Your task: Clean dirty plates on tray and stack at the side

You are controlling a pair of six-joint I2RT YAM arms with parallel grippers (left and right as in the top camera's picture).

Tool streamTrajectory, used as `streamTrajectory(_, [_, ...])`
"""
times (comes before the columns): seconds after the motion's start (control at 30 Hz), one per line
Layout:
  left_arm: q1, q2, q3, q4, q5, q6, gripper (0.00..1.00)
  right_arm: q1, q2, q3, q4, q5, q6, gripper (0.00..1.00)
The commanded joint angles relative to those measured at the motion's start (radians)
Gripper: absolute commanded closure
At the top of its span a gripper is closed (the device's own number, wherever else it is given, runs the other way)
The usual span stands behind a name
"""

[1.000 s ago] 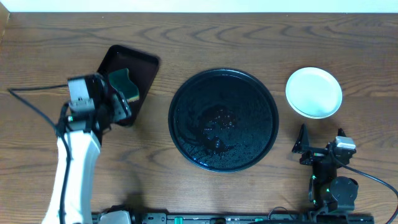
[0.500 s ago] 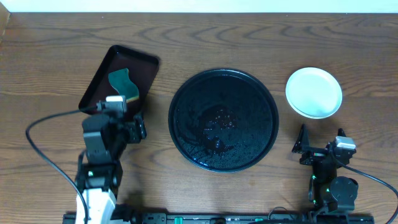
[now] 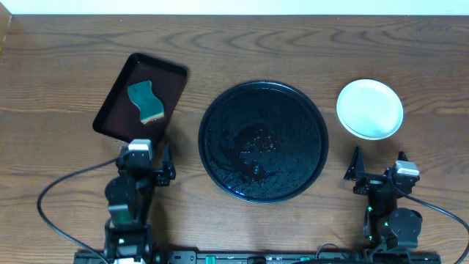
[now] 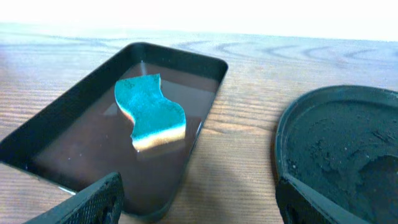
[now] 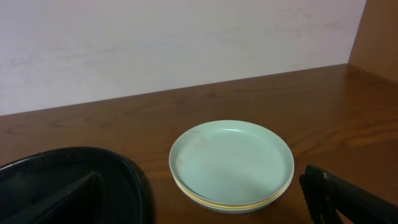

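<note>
Stacked pale round plates (image 3: 370,108) lie right of the large round black tray (image 3: 220,110). Left tool (image 3: 145,152) and right tool (image 3: 379,158) both spread, empty

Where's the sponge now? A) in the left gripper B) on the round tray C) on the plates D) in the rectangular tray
D: the sponge lies flat in the rectangular tray, and the left gripper is open and empty.
</note>
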Motion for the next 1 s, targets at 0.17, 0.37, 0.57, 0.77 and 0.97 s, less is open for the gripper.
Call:
streamTrajectory(0.17, [-0.004, -0.127, -0.068, 0.019, -0.031, 0.018, 0.21, 0.009, -0.007, -0.002, -0.003, 0.011, -0.014, 0.01])
streamTrajectory(0.37, [-0.004, -0.201, -0.068, -0.091, -0.079, 0.017, 0.21, 0.01, -0.007, -0.002, -0.003, 0.011, -0.014, 0.01])
streamTrajectory(0.57, [-0.004, -0.317, -0.068, -0.32, -0.138, -0.002, 0.21, 0.009, -0.007, -0.002, -0.003, 0.011, -0.014, 0.01])
streamTrajectory(0.77, [-0.004, -0.392, -0.068, -0.317, -0.141, -0.01, 0.21, 0.01, -0.007, -0.002, -0.003, 0.011, -0.014, 0.01])
streamTrajectory(0.97, [-0.006, -0.451, -0.068, -0.317, -0.141, -0.01, 0.21, 0.01, -0.007, -0.002, -0.003, 0.011, -0.014, 0.01])
